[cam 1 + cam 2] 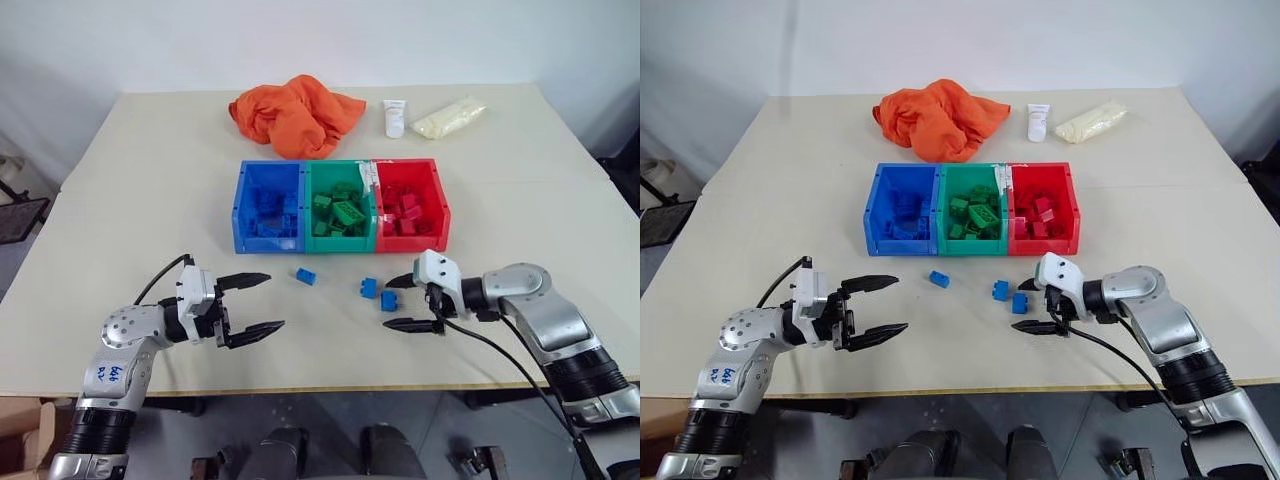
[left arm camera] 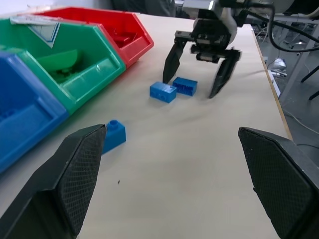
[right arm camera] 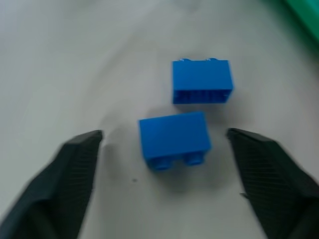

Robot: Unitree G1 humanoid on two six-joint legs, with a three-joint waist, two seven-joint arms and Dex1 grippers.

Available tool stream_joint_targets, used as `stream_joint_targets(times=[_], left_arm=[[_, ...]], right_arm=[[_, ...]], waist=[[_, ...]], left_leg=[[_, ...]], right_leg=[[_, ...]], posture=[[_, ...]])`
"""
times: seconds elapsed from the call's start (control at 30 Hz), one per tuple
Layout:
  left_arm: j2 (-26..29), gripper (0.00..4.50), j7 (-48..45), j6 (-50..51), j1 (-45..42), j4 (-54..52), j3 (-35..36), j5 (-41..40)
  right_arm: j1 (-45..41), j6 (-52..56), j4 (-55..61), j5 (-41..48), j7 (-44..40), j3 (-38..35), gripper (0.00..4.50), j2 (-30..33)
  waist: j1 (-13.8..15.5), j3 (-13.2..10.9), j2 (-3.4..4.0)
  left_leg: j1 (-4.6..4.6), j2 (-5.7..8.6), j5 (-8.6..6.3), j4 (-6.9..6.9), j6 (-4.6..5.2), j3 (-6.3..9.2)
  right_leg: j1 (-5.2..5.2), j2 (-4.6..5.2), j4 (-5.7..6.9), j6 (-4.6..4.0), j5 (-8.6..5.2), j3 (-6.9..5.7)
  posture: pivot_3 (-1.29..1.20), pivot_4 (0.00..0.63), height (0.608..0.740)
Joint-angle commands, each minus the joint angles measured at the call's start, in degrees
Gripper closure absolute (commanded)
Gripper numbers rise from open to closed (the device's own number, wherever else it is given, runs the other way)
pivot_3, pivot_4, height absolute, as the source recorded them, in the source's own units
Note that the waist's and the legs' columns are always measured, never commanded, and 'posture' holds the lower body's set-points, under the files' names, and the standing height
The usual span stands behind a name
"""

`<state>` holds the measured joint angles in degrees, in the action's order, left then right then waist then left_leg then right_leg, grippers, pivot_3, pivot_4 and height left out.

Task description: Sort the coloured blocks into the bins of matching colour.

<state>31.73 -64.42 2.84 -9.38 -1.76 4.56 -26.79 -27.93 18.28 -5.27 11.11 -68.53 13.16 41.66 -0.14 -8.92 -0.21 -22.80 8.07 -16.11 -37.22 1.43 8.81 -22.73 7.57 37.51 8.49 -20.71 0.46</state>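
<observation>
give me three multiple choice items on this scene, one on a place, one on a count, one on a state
1. Where is the orange cloth?
A. Inside the red bin
B. On the table beyond the bins
C. Under the left gripper

2. How many blue blocks lie loose on the table in front of the bins?
A. One
B. Three
C. Six

3. How is the right gripper?
A. Open, beside two blue blocks
B. Shut on a red block
C. Resting inside the green bin

Answers:
1 B, the cloth lies past the bins, near the white tube.
2 B, one block lies alone and two more lie together.
3 A, its fingers are apart with the near block between them, nothing gripped.
</observation>
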Motion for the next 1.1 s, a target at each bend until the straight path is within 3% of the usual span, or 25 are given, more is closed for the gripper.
stream_joint_targets(times=[0.03, 0.17, 0.2, 0.43, 0.6, 0.87, 1.03, 1.1], left_arm=[[0.32, 0.00, 0.55, -0.09, 0.75, -2.05, 1.22, -1.02], [0.32, 0.00, 0.71, -0.27, -0.12, -1.00, 1.22, -0.89], [0.32, 0.00, 0.64, -0.44, -0.42, -0.58, 1.21, -0.79], [0.19, 0.00, 0.27, -1.34, -2.50, 2.19, 1.20, -0.35], [0.00, 0.00, 0.06, -2.33, -4.56, 4.46, 0.92, 0.06], [-0.18, 0.00, 0.34, -3.65, -6.55, 6.17, 0.59, 0.54], [-0.20, 0.00, 1.29, -3.59, -5.13, 4.23, 0.86, 0.41], [-0.01, 0.00, 1.61, -3.56, -4.47, 3.57, 1.12, 0.33]], right_arm=[[0.16, -1.43, -0.77, -0.28, -0.05, -0.27, 1.59, -1.00], [0.26, -1.13, 1.50, 0.92, 0.20, -2.23, 2.96, -0.56], [0.28, -0.64, 2.42, 1.32, 0.53, -2.86, 3.04, -0.42], [-4.54, 5.23, 8.65, 5.57, 3.62, -7.24, 3.04, -1.78], [-13.40, 4.44, 5.00, 5.61, 4.41, -5.82, 3.04, -6.67], [-30.93, -7.90, -19.11, -2.22, 9.08, 1.09, 3.04, -25.65], [-39.42, -17.19, -38.24, -7.49, 18.35, 1.44, 3.04, -35.96], [-42.42, -20.75, -44.63, -8.63, 21.41, 0.57, 2.28, -38.85]], waist=[[0.07, 0.00, 0.00], [0.07, 0.00, 0.00], [0.09, 0.00, 0.00], [-0.10, 0.00, 0.00], [-0.13, 0.00, 0.00], [-1.67, 0.00, 0.00], [-2.66, 0.00, 0.00], [-3.11, 0.00, 0.01]], left_leg=[[0.03, 0.00, 0.00, 0.00, 0.00, 0.02], [0.06, 0.00, -0.01, 0.02, 0.00, 0.02], [0.06, 0.00, -0.01, 0.02, -0.01, 0.02], [0.05, 0.00, -0.01, 0.03, -0.01, 0.00], [0.06, -0.04, -0.02, 0.06, -0.04, 0.00], [0.12, -0.04, -0.03, 0.13, -0.08, 0.08], [0.12, -0.01, -0.04, 0.17, -0.08, 0.12], [0.12, 0.00, -0.03, 0.17, -0.08, 0.18]], right_leg=[[0.04, 0.00, -0.01, 0.00, 0.00, 0.00], [0.08, 0.00, -0.03, 0.00, 0.00, 0.00], [0.08, 0.00, -0.03, 0.00, 0.00, 0.00], [0.06, 0.00, -0.04, 0.00, 0.00, 0.01], [0.03, -0.02, -0.03, -0.02, -0.01, 0.01], [0.00, -0.02, 0.25, -0.02, -0.01, -0.01], [-0.04, -0.03, 0.40, -0.02, -0.01, -0.10], [-0.05, -0.08, 0.43, -0.02, -0.01, -0.11]], posture=[[0.00, 0.150, 0.740], [0.00, 0.150, 0.740], [0.00, 0.150, 0.740], [0.00, 0.150, 0.740], [0.00, 0.150, 0.740], [0.00, 0.150, 0.740], [0.00, 0.150, 0.740], [0.00, 0.150, 0.740]])
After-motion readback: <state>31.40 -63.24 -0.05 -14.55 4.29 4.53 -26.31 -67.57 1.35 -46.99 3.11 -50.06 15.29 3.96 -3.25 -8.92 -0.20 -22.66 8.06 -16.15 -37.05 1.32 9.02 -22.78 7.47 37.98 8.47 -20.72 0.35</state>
